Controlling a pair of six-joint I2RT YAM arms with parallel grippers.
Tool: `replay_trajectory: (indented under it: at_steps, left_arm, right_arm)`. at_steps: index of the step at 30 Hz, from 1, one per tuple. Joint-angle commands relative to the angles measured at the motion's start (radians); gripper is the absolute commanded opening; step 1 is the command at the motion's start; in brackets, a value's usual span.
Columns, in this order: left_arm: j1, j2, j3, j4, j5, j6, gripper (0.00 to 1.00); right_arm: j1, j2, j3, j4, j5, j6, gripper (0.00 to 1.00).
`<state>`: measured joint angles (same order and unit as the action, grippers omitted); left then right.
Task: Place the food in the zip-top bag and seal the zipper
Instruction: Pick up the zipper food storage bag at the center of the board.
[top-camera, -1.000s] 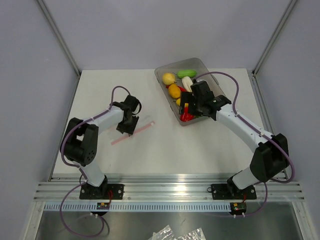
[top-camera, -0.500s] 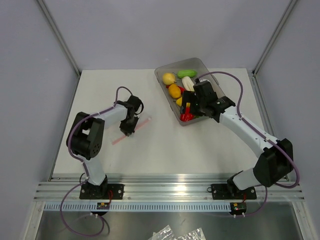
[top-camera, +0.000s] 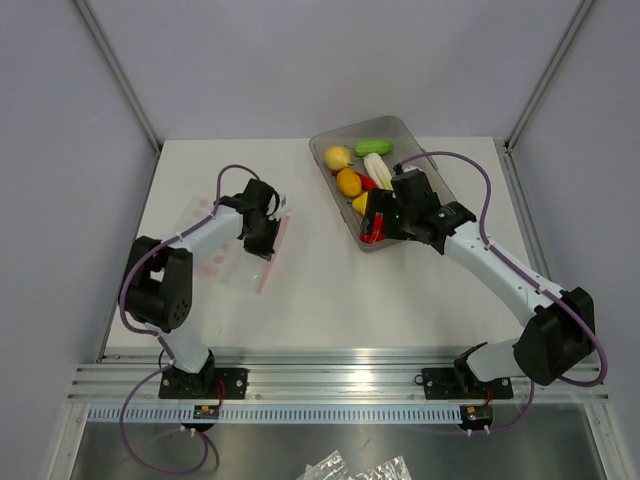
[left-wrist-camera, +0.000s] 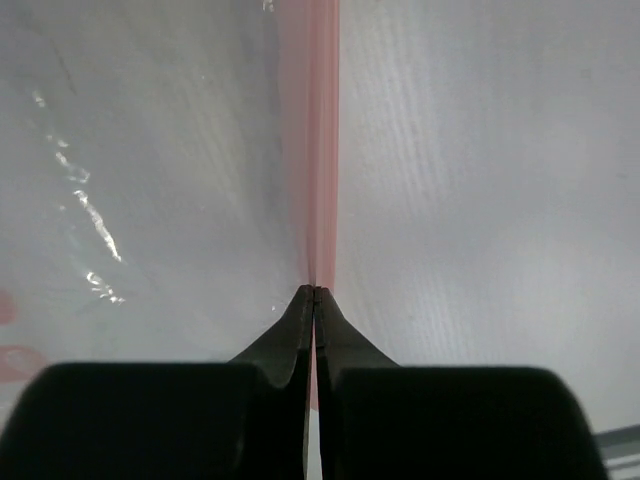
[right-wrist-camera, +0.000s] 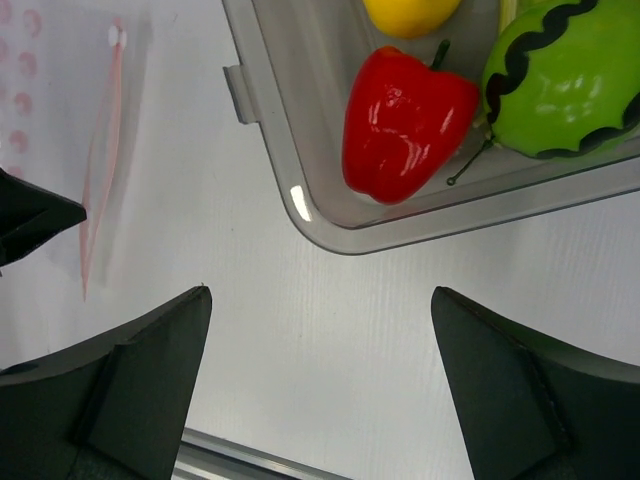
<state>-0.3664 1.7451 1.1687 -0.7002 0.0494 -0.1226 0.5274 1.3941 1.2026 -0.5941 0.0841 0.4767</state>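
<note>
Comparing the top view with the one a second earlier: the left gripper (top-camera: 264, 245) has gone from half open to fully closed, pinched on the zipper (top-camera: 270, 272), well to the left of the tray (top-camera: 385, 122). The zip-top bag (top-camera: 215, 255), earlier little more than a pink line, now shows as a flat clear sheet with pink print. It is spread on the table (top-camera: 330, 300) on the side of that gripper away from the tray. The right gripper (top-camera: 374, 215) has shifted slightly and hangs over the tray's near end, jaws as wide as before, nothing in them. All the food (top-camera: 348, 182) lies in the tray; none is in the bag.

Left wrist view: the fingertips (left-wrist-camera: 300, 320) meet with no gap, and the pink zipper (left-wrist-camera: 322, 150) runs straight into the seam between them. Whether one lip or both are caught cannot be told.

Right wrist view: the fingers (right-wrist-camera: 130, 380) are spread wide and empty over bare table just outside the tray's corner. The red pepper (right-wrist-camera: 405, 120) and a green striped piece (right-wrist-camera: 565, 85) sit just inside it.

Judgement: the hold on the bag edge is newly made, probably to open or steady the mouth. Loading has not begun; the red pepper looks the nearest first pick.
</note>
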Motion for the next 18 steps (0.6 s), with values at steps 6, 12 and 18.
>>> replay_trajectory:
  at_steps: [6,12,18]
  left_arm:
    - [0.011,-0.156,-0.032,0.128,0.296,-0.086,0.0]
    - [0.015,-0.199,-0.058,0.189,0.374,-0.164,0.0]
    - [0.021,-0.242,-0.061,0.212,0.411,-0.215,0.0]
  right_arm:
    - [0.121,0.054,-0.008,0.131,-0.08,0.12,0.99]
    - [0.181,0.149,0.011,0.232,-0.147,0.2,0.99]
    - [0.183,0.236,0.063,0.281,-0.162,0.208,0.93]
